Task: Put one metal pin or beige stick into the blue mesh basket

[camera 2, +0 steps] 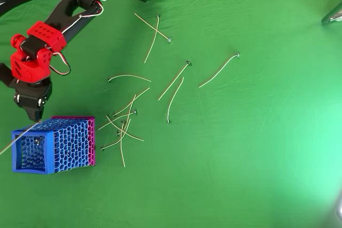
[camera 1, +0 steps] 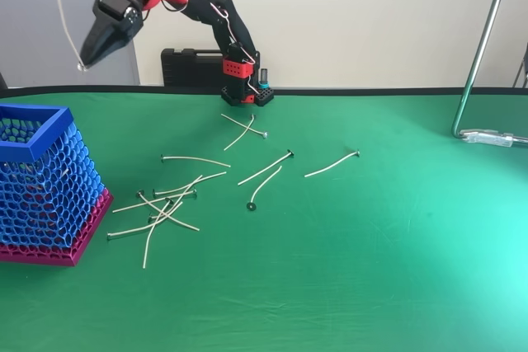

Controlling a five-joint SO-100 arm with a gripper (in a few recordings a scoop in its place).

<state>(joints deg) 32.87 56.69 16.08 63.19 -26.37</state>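
While the pincer (camera 1: 83, 63) gripped one pin (camera 1: 63, 18) by its end, it hung above the blue mesh basket (camera 2: 33, 133). Released off-centre, the pin could strike the rim and drop onto the table (camera 1: 371, 245).

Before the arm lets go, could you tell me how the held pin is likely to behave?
The pin in the end effector probably flexes, being thin and curved. It looks light. Dropped off-centre, it might catch on the blue mesh basket rim.

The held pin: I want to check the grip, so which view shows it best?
The fixed view: the held pin stands clear against the wall, pinched by the gripper. In the overhead view it is a faint slanted line crossing the blue mesh basket.
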